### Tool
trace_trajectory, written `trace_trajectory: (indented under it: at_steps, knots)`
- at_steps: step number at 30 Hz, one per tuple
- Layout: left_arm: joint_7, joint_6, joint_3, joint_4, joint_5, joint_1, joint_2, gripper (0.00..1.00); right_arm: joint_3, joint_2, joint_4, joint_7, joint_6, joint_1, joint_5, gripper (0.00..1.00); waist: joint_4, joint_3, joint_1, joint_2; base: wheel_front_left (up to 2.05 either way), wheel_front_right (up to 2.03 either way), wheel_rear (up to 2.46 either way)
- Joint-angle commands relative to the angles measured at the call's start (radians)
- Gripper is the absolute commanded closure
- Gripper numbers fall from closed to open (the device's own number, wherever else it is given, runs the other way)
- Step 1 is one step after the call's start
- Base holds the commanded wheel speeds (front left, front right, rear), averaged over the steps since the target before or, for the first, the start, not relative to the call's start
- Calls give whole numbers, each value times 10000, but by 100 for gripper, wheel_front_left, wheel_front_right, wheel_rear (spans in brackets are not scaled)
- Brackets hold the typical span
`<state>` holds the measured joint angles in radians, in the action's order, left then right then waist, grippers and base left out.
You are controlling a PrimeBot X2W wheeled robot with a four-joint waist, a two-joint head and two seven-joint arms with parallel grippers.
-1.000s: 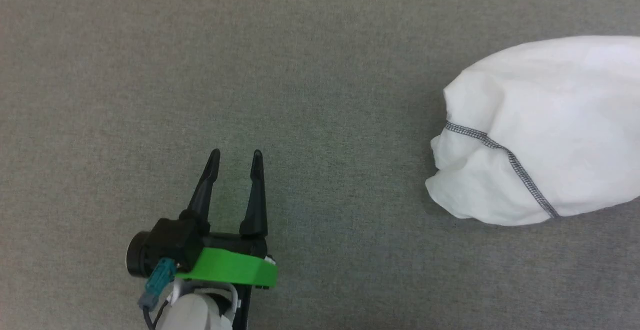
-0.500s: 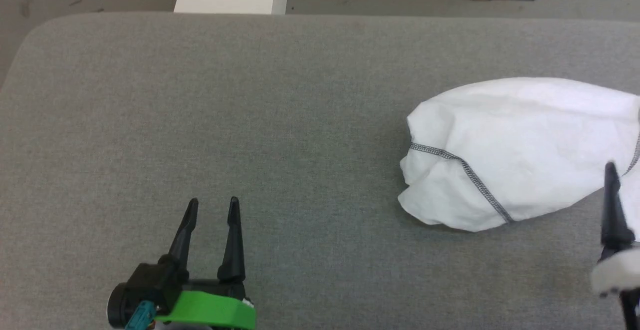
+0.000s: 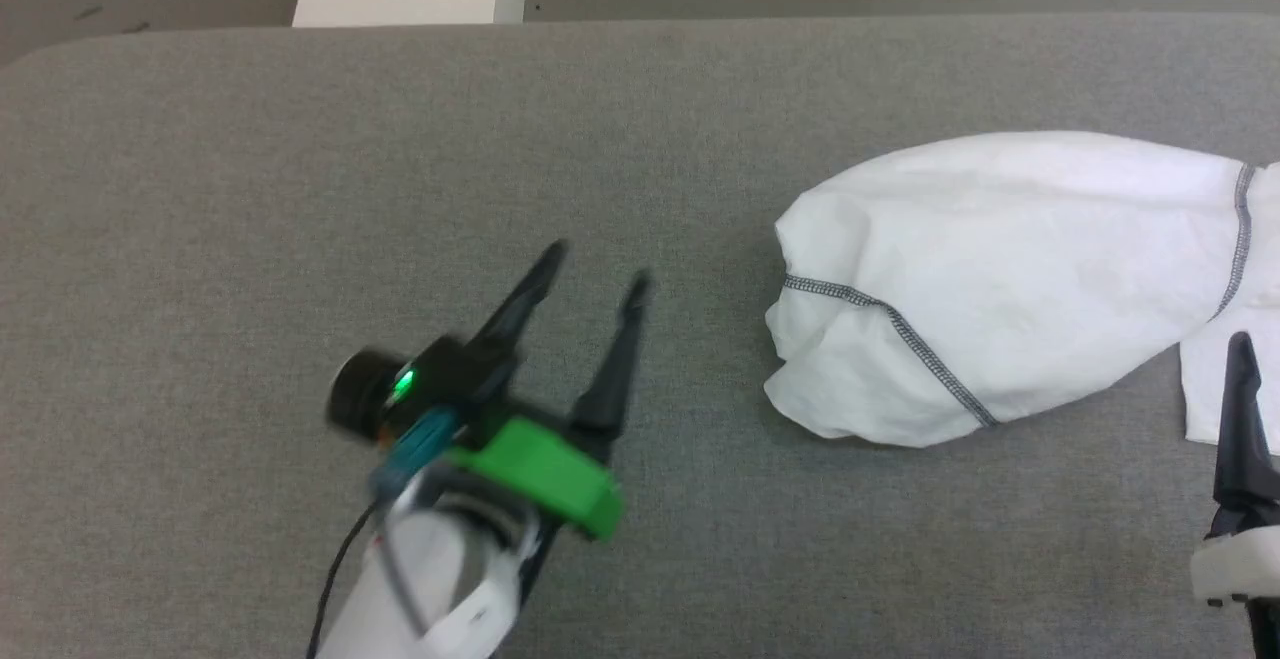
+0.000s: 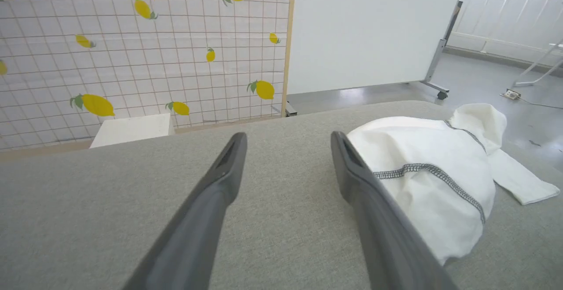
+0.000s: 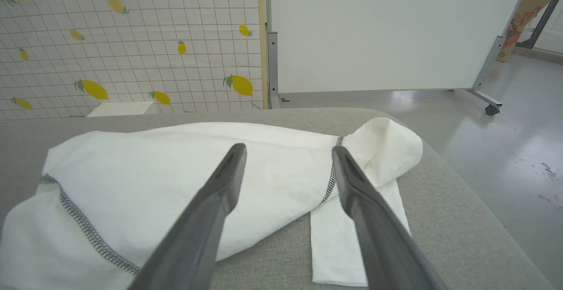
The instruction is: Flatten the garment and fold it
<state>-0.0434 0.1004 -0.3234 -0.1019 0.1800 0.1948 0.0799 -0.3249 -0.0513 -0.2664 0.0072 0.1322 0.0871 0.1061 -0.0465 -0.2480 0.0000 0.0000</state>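
Shirt [image 3: 1010,279] of thin white crumpled fabric w/ dark stitched seams lies bunched in an oval mound on right half of grey felt-like table [image 3: 300,189], long axis along table's far edge. Left gripper [image 3: 597,266], long dark tapered fingers wide apart, empty, over table's middle, shirt to its right. Right gripper [image 5: 288,150] spread, empty, shirt just ahead.

Bare counter [image 3: 200,189] lies open around the left tool [image 3: 597,267], well clear on its left. The bunched garment [image 3: 1000,269] blocks the counter's right side, just ahead of the right tool [image 5: 288,150].
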Motion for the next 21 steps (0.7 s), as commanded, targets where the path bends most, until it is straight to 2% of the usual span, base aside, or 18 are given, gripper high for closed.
trace_trajectory:
  at_steps: [1, 6, 10, 15, 21]
  knots:
    - [451, 128, -373, 143, 1, 678, 44, 0, -12, 8, -108, -51, -15, -242, -73, 0, -55, -389, 0, 0, 0, 0, 0]
    - [2144, 289, -2187, 1116, 397, 2832, 33, 0, 101, 9, -204, 1, -15, -564, -4, 0, 18, -1014, 0, 0, 0, 0, 0]
    - [2623, 298, -3218, 1968, 908, 3951, 33, 0, 298, 9, -166, -37, -15, -781, 106, 0, 265, -1456, 0, 0, 0, 0, 0]
    - [3034, 275, -3345, 3156, 1206, 4558, 39, 0, 387, 10, -66, -130, -15, -966, 228, 0, 656, -1897, 0, 0, 0, 0, 0]
    - [3427, -268, -3013, 4218, 1374, 4708, 6, 0, 377, 10, 151, -279, -15, -1074, 372, 0, 1049, -2256, 0, 0, 0, 0, 0]
